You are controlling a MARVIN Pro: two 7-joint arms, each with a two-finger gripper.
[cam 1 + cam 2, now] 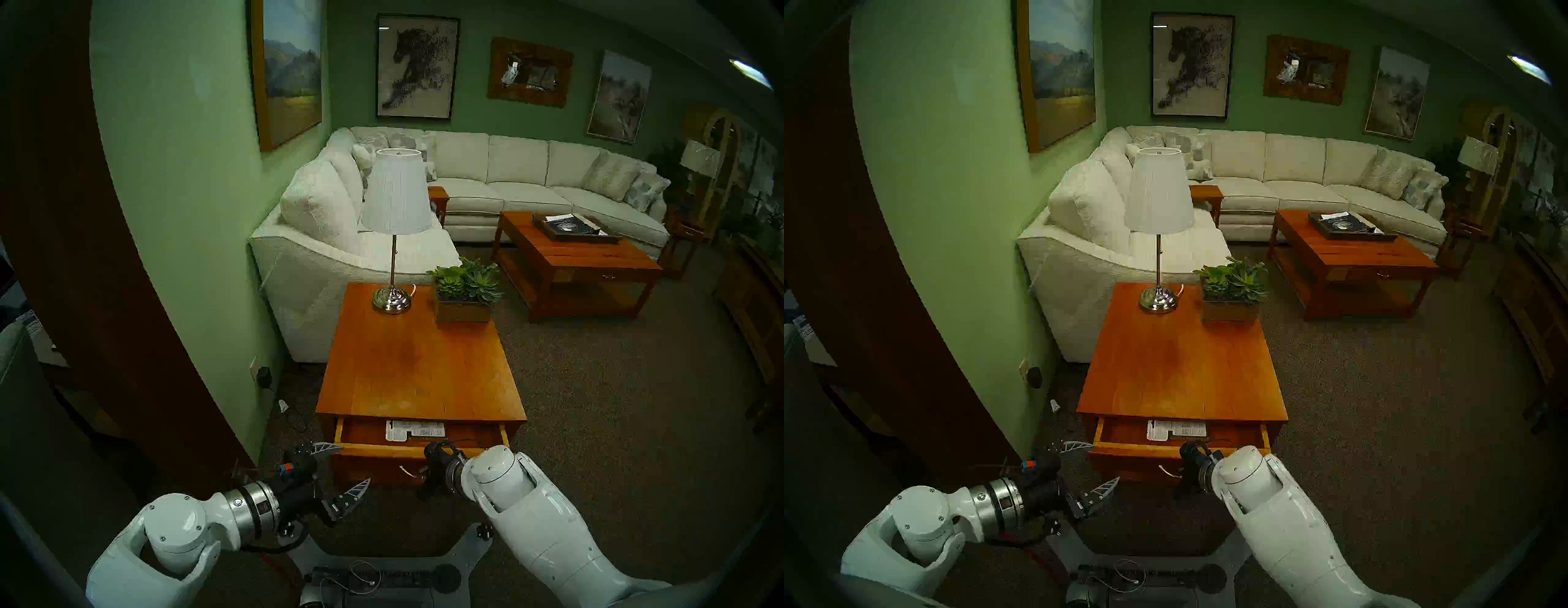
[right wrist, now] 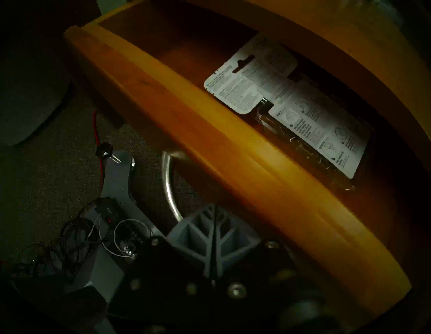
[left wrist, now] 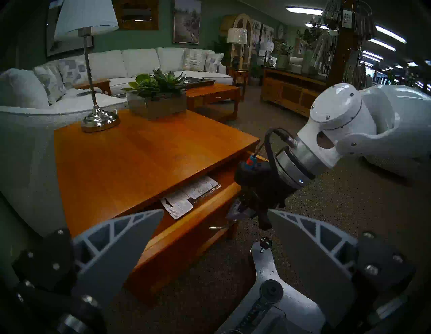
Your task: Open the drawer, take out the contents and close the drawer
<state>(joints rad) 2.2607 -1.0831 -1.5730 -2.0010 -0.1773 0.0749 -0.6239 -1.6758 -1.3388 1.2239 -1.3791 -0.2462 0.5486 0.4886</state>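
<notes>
Wooden drawer stands partly open under the tabletop with the pack inside, right hand closed on its pull, left hand wide open, empty; removal and closing remain.

The drawer stands partly out of the end table's near side with the blister pack lying inside, while lamp and planter stand on the tabletop's far end.
</notes>
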